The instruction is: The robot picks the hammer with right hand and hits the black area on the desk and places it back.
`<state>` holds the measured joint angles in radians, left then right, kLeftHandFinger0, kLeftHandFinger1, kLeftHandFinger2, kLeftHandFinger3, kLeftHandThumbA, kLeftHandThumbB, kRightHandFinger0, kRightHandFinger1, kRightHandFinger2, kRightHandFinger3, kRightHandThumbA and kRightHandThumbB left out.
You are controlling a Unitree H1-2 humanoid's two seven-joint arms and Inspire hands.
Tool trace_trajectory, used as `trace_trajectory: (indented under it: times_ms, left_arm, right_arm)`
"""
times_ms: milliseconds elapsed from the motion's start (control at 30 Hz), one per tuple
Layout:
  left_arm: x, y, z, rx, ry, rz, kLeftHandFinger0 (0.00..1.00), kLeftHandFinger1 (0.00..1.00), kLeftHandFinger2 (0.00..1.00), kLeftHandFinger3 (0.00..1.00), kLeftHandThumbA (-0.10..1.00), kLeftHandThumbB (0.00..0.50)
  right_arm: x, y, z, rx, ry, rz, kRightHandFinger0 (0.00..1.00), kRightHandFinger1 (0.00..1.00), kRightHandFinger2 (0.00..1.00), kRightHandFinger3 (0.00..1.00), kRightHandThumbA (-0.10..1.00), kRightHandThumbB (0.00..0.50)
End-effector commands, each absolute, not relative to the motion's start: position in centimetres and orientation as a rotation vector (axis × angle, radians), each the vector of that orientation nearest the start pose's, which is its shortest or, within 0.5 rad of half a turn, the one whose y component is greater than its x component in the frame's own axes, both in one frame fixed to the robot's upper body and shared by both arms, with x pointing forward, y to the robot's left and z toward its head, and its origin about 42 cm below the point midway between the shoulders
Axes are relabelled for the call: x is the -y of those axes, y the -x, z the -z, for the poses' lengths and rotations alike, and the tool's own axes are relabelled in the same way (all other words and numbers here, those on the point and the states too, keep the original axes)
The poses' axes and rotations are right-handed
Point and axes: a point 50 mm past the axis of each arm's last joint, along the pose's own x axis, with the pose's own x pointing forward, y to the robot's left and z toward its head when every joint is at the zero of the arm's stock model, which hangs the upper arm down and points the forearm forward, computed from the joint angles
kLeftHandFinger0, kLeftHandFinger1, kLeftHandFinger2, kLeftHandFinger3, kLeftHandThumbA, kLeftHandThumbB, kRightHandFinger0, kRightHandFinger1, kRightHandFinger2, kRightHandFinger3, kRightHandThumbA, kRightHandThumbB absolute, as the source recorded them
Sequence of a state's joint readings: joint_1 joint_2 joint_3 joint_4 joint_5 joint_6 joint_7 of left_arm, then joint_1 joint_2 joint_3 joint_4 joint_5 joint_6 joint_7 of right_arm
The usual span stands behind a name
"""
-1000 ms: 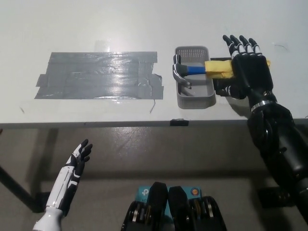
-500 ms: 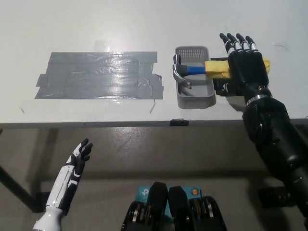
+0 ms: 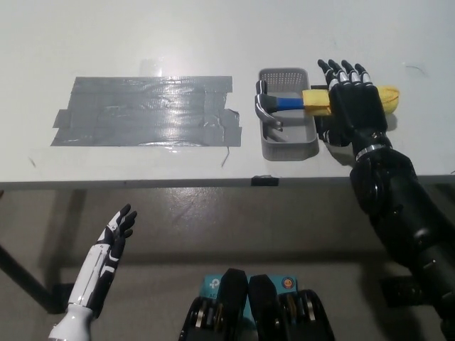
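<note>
A hammer [image 3: 288,104] with a silver head, blue neck and yellow handle lies across the grey basket [image 3: 287,145], its head on the left rim and the handle sticking out to the right. My black right hand [image 3: 352,103] hovers open over the yellow handle, fingers spread and pointing away, hiding the handle's middle. The dark taped area [image 3: 146,110] covers the desk to the left of the basket. My white left hand [image 3: 114,238] rests open below the desk edge at the lower left.
The white desk [image 3: 213,35] ends in a front edge [image 3: 178,183] with a small black clip [image 3: 266,179] on it. A dark flat object [image 3: 328,131] lies beside the basket under my right hand.
My right hand has slid left along the handle toward the basket, uncovering the right end of the yellow grip. The hammer, basket and left hand have stayed put.
</note>
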<state>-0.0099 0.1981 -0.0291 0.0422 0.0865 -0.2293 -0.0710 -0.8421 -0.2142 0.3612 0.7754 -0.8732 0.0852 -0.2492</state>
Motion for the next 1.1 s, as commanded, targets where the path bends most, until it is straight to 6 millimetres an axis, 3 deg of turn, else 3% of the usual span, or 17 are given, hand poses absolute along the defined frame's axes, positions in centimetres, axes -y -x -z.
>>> trace_trajectory:
  times_ms: [0, 67, 133, 167, 200, 233, 267, 300, 367, 433, 567, 667, 833, 867, 933, 1000, 1067]
  left_arm:
    - [-26.3, -29.0, -12.1, 0.261, -0.298, 0.145, 1.0, 1.0, 1.0, 1.0, 1.0, 0.039]
    - [-26.3, -29.0, -12.0, 0.256, -0.293, 0.146, 1.0, 1.0, 1.0, 1.0, 1.0, 0.042]
    - [-26.3, -29.0, -12.0, 0.26, -0.296, 0.145, 1.0, 1.0, 1.0, 1.0, 1.0, 0.038]
    - [-26.3, -28.9, -12.0, 0.259, -0.296, 0.146, 1.0, 1.0, 1.0, 1.0, 1.0, 0.036]
    - [-26.3, -29.0, -12.0, 0.26, -0.299, 0.145, 1.0, 1.0, 1.0, 1.0, 1.0, 0.034]
    - [-26.3, -29.0, -12.0, 0.259, -0.299, 0.146, 1.0, 1.0, 1.0, 1.0, 1.0, 0.033]
    - [-26.3, -28.9, -12.0, 0.259, -0.3, 0.148, 1.0, 1.0, 1.0, 1.0, 1.0, 0.03]
    - [-26.2, -29.0, -12.1, 0.262, -0.302, 0.148, 1.0, 1.0, 1.0, 1.0, 1.0, 0.03]
    - [-26.3, -29.1, -12.2, 0.262, -0.301, 0.147, 1.0, 1.0, 1.0, 1.0, 1.0, 0.032]
    - [-26.4, -29.1, -12.3, 0.263, -0.303, 0.147, 1.0, 1.0, 1.0, 1.0, 1.0, 0.037]
    - [-26.3, -29.3, -12.4, 0.263, -0.299, 0.15, 1.0, 1.0, 1.0, 1.0, 1.0, 0.036]
    - [-26.3, -29.3, -12.4, 0.261, -0.302, 0.149, 1.0, 1.0, 1.0, 1.0, 1.0, 0.035]
    - [-26.3, -29.3, -12.4, 0.26, -0.297, 0.152, 1.0, 1.0, 1.0, 1.0, 1.0, 0.037]
    - [-26.3, -29.3, -12.4, 0.261, -0.298, 0.155, 1.0, 1.0, 1.0, 1.0, 1.0, 0.037]
    - [-26.3, -29.3, -12.4, 0.26, -0.304, 0.153, 1.0, 1.0, 1.0, 1.0, 1.0, 0.042]
    - [-26.3, -29.3, -12.5, 0.258, -0.3, 0.151, 1.0, 1.0, 1.0, 1.0, 1.0, 0.046]
    - [-26.3, -29.5, -12.5, 0.26, -0.301, 0.152, 1.0, 1.0, 1.0, 1.0, 1.0, 0.05]
  right_arm:
    - [16.9, -53.6, -25.7, 0.386, 1.307, 0.04, 1.0, 1.0, 1.0, 1.0, 0.9, 0.339]
    - [16.9, -53.6, -25.5, 0.388, 1.306, 0.041, 1.0, 1.0, 1.0, 1.0, 0.87, 0.348]
    - [16.9, -53.9, -25.1, 0.406, 1.294, 0.092, 1.0, 1.0, 1.0, 1.0, 0.59, 0.326]
    - [16.9, -54.0, -24.9, 0.417, 1.312, 0.116, 1.0, 0.94, 0.91, 1.0, 0.48, 0.315]
    - [17.1, -54.2, -24.5, 0.456, 1.353, 0.169, 0.72, 0.63, 0.64, 0.75, 0.28, 0.281]
    - [17.3, -54.2, -24.2, 0.487, 1.356, 0.212, 0.25, 0.23, 0.33, 0.42, -0.04, 0.258]
    - [17.5, -54.1, -23.8, 0.507, 1.351, 0.236, 0.02, 0.08, 0.26, 0.27, -0.1, 0.259]
    - [17.9, -54.1, -23.6, 0.537, 1.359, 0.248, 0.0, 0.05, 0.34, 0.21, -0.1, 0.241]
    - [18.2, -54.1, -23.5, 0.566, 1.32, 0.223, 0.0, 0.22, 0.68, 0.46, -0.1, 0.205]
    - [18.5, -54.0, -23.5, 0.58, 1.274, 0.21, 0.0, 0.31, 0.74, 0.73, -0.1, 0.205]
    - [18.9, -53.9, -23.9, 0.61, 1.238, 0.213, 0.0, 0.4, 0.77, 0.89, -0.1, 0.176]
    - [18.9, -53.8, -24.0, 0.626, 1.22, 0.208, 0.0, 0.42, 0.79, 0.87, -0.1, 0.182]
    - [18.6, -53.6, -24.6, 0.604, 0.982, 0.193, 0.0, 0.42, 0.8, 0.94, -0.1, 0.154]
    - [18.3, -53.7, -25.1, 0.583, 0.886, 0.175, 0.0, 0.42, 0.77, 0.91, -0.1, 0.149]
    - [18.1, -53.7, -25.9, 0.569, 0.781, 0.156, 0.0, 0.35, 0.73, 0.8, -0.1, 0.136]
    - [17.9, -53.7, -27.5, 0.527, 0.633, 0.126, 0.0, 0.16, 0.56, 0.7, -0.1, 0.115]
    - [17.8, -53.6, -29.1, 0.499, 0.546, 0.122, 0.0, 0.16, 0.63, 0.78, -0.1, 0.106]
